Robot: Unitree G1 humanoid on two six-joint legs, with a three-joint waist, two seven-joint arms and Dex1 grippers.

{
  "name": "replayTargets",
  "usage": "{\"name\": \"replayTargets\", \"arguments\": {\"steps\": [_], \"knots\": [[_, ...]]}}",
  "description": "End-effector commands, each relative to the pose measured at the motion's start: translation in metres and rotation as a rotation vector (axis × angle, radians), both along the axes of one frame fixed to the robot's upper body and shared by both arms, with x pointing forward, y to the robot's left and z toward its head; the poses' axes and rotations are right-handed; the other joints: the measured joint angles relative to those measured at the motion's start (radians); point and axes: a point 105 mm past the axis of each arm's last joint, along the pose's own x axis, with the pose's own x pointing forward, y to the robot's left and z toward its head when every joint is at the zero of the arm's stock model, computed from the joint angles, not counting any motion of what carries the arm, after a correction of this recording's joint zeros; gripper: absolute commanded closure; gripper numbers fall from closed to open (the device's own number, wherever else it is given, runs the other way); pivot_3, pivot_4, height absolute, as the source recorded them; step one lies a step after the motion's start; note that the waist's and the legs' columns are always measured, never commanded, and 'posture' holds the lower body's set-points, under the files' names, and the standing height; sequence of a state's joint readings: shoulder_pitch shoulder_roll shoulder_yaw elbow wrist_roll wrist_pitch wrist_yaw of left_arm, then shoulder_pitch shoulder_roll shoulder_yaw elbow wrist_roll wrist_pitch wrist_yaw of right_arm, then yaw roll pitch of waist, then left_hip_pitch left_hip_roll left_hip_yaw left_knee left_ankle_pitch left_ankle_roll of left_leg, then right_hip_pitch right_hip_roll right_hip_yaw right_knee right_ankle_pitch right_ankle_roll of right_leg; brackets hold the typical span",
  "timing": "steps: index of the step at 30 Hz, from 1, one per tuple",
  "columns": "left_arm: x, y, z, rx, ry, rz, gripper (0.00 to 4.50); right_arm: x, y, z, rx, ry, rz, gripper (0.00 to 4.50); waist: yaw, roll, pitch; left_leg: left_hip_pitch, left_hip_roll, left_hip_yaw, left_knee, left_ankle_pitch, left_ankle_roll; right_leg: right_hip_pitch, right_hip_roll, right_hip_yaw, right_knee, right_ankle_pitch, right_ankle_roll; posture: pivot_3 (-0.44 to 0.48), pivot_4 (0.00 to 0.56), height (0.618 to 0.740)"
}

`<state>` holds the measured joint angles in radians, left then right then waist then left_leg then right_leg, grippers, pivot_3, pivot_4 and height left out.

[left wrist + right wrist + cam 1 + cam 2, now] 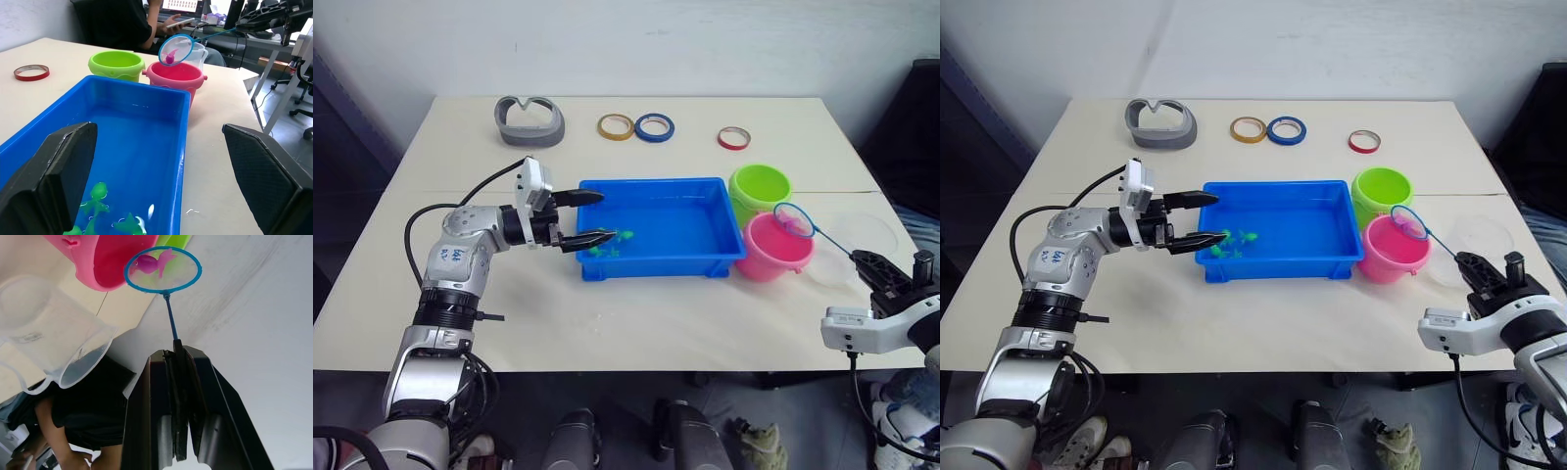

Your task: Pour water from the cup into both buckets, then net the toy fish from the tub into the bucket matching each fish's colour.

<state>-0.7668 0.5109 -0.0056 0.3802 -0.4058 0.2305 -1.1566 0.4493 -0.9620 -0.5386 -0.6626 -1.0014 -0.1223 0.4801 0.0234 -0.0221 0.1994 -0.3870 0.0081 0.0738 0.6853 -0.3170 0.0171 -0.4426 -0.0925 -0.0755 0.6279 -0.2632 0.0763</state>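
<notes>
The blue tub lies mid-table with several green toy fish at its left end. My left gripper hovers open over that end, holding nothing. Right of the tub stand the lime green bucket and, nearer me, the pink bucket. My right gripper is shut on the net's thin handle. The net has its blue hoop over the pink bucket's mouth, with one pink fish lying in it. The clear cup stands just right of the pink bucket, under the handle.
At the table's far side lie a grey curved holder and yellow, blue and red tape rings. A seated person shows beyond the table's right end. The right table edge runs close to the cup.
</notes>
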Motion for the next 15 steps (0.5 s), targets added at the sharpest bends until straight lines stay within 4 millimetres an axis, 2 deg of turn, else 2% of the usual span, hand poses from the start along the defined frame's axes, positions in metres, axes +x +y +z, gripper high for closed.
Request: {"name": "replayTargets", "arguments": {"steps": [1, 12, 15], "knots": [[-0.002, 0.003, 0.009, -0.008, -0.043, 0.0, 0.03, -0.004, 0.0, 0.01, -0.047, -0.052, 0.014, 4.5, 0.0, 0.0, 0.0, 0.0, 0.0, 0.0, 0.0, 0.0, 0.0, 0.0, 0.0, 0.0, 0.0, 0.0, 0.0, 0.0, 0.15, 0.713], [-0.001, 0.001, 0.01, -0.008, -0.045, -0.006, 0.03, -0.012, 0.004, 0.016, -0.124, -0.156, 0.012, 4.5, 0.0, 0.0, 0.0, 0.001, -0.001, 0.0, 0.0, 0.001, 0.0, 0.0, 0.0, 0.0, 0.001, 0.0, 0.0, 0.0, 0.15, 0.713], [-0.001, 0.0, 0.009, -0.007, -0.044, -0.008, 0.03, -0.016, 0.003, 0.012, -0.14, -0.169, 0.002, 4.5, 0.0, 0.0, 0.0, 0.001, -0.001, 0.0, 0.0, 0.001, -0.001, 0.0, 0.0, 0.0, 0.001, 0.0, 0.0, 0.0, 0.15, 0.713]]}}
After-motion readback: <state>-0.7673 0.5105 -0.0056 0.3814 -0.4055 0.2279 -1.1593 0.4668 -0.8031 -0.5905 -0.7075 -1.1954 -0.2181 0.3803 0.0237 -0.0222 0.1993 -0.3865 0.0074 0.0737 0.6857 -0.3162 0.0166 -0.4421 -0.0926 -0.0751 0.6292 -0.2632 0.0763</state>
